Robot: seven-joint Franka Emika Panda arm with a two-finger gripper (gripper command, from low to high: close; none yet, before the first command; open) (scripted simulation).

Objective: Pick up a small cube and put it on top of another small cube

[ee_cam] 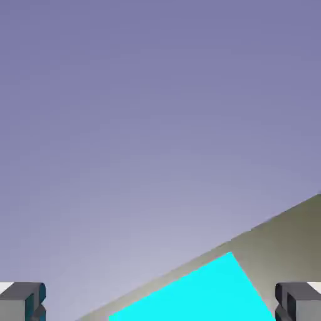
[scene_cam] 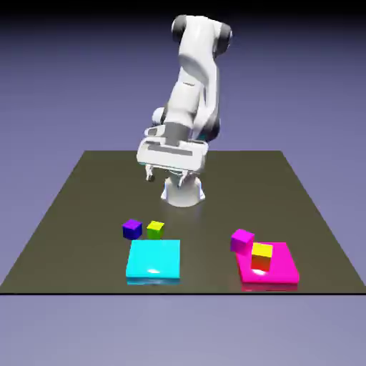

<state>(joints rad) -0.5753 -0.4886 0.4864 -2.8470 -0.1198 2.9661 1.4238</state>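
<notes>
Two cubes, blue (scene_cam: 132, 229) and lime (scene_cam: 155, 230), sit side by side behind the cyan slab (scene_cam: 154, 259) as the gripper (scene_cam: 165, 177) hangs above, jaws spread and empty. Best approach: level the hand, descend squarely over blue, and keep fingers off lime.

We can read no texts, labels, brands, numbers or signs anywhere in either the exterior or hand view.
</notes>
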